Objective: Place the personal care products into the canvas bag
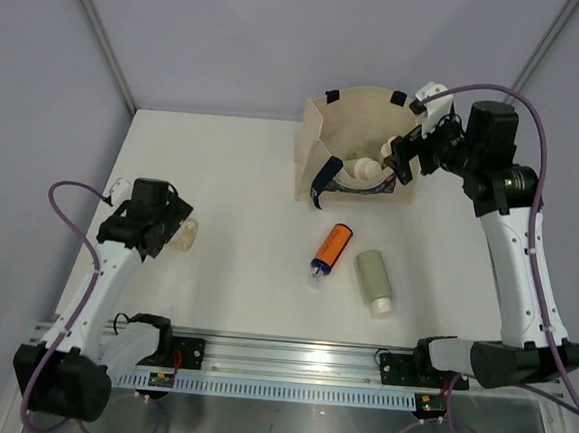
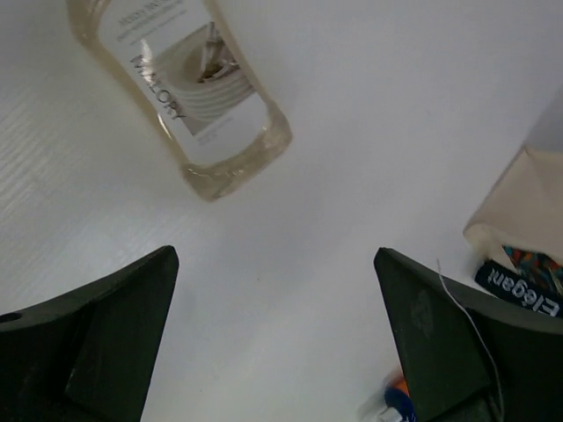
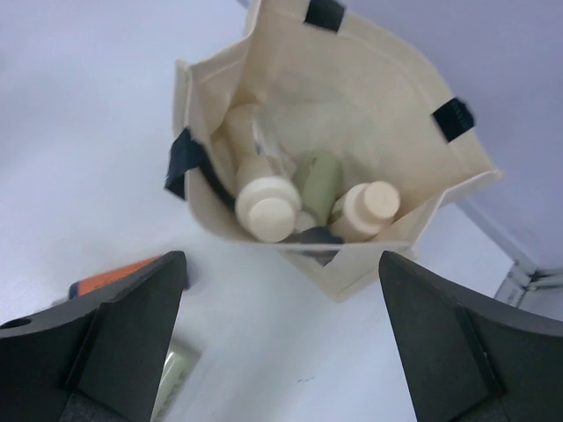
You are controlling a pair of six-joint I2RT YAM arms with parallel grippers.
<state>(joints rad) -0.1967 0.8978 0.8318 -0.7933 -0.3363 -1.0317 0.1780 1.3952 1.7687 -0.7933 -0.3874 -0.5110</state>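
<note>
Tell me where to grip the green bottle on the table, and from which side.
Grip the green bottle at mid-body from above, closing across its width. It lies flat, cap at the near end; the orange bottle lies apart on its left, probably leaving room.

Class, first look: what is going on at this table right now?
The job under way is packing toiletries into a canvas bag. The right hand hangs open over the bag's mouth, holding nothing; several bottles already stand inside. The left hand is open and empty, close to a clear labelled bottle lying on the table. An orange bottle and a green bottle also lie on the table, not yet packed.
</note>
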